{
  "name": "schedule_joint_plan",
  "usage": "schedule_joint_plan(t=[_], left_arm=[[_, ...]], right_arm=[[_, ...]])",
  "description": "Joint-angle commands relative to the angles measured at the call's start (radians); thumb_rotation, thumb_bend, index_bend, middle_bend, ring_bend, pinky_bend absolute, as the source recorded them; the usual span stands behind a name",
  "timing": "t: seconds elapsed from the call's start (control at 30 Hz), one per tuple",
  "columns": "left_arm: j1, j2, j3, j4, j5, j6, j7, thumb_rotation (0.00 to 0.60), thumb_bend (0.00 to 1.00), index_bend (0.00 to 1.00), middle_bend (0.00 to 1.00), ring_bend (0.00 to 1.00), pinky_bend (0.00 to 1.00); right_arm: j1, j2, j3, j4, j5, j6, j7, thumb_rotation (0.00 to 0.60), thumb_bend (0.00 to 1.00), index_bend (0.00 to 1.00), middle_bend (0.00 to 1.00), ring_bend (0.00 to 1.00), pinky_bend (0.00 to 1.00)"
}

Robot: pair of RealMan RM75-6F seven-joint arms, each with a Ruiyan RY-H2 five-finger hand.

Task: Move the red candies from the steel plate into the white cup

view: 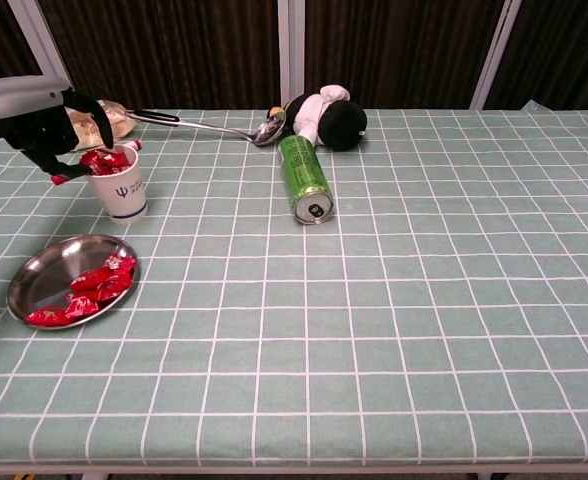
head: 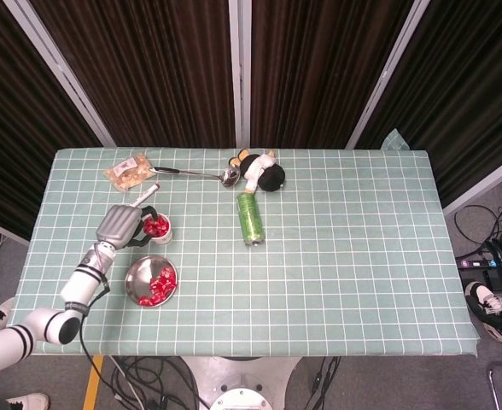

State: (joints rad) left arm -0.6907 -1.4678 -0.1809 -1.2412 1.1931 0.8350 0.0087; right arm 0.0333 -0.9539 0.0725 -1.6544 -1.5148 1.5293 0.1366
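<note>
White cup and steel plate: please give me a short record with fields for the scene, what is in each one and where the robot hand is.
white cup: upright, red candies heaped at its mouth
steel plate: nearer than the cup, red candies left in it
left robot hand: above and just left of the cup's rim; grasp unclear
right robot hand: partly in view at the head view's right edge
green can: lying on its side
other items: ladle, plush toy, snack bag

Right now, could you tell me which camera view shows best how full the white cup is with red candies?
The chest view: the white cup is large and side-on, with red candies heaped above its rim. The head view looks straight down into the cup and shows red filling its mouth, but small, with the left hand beside it.
</note>
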Motion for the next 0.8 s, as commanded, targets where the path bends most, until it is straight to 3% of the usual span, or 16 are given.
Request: schedule_joint_plan(t=[0.03, 0.27, 0.43, 0.53, 0.7, 0.8], left_arm=[[0.008, 0.008, 0.002, -0.014, 0.007, 0.018, -0.007, 0.6, 0.4, 0.43, 0.98, 0.87, 0.99], [0.069, 0.067, 0.01, -0.09, 0.032, 0.115, -0.038, 0.6, 0.39, 0.41, 0.97, 0.87, 0.98], [0.155, 0.128, 0.027, -0.147, 0.02, 0.221, -0.03, 0.6, 0.36, 0.41, 0.91, 0.8, 0.96], [0.222, 0.149, 0.043, -0.169, 0.002, 0.318, 0.026, 0.6, 0.32, 0.41, 0.76, 0.64, 0.79], [0.331, 0.175, 0.082, -0.201, -0.004, 0.465, 0.107, 0.6, 0.27, 0.37, 0.42, 0.3, 0.36], [0.389, 0.191, 0.109, -0.225, 0.009, 0.532, 0.133, 0.6, 0.26, 0.36, 0.35, 0.25, 0.29]], right_arm=[[-0.001, 0.0, 0.0, 0.001, 0.001, 0.002, 0.0, 0.6, 0.2, 0.02, 0.06, 0.0, 0.16], [0.002, 0.0, 0.004, 0.004, 0.0, 0.001, 0.004, 0.6, 0.2, 0.02, 0.06, 0.0, 0.16], [0.003, 0.0, 0.004, 0.014, 0.005, -0.004, 0.015, 0.6, 0.2, 0.02, 0.06, 0.0, 0.16], [0.004, -0.003, 0.0, 0.027, 0.001, -0.009, 0.025, 0.6, 0.2, 0.02, 0.06, 0.0, 0.16], [0.013, -0.027, -0.007, 0.059, -0.021, -0.017, 0.049, 0.6, 0.2, 0.02, 0.02, 0.0, 0.12], [0.019, -0.043, -0.014, 0.073, -0.036, -0.025, 0.061, 0.6, 0.2, 0.02, 0.02, 0.0, 0.1]])
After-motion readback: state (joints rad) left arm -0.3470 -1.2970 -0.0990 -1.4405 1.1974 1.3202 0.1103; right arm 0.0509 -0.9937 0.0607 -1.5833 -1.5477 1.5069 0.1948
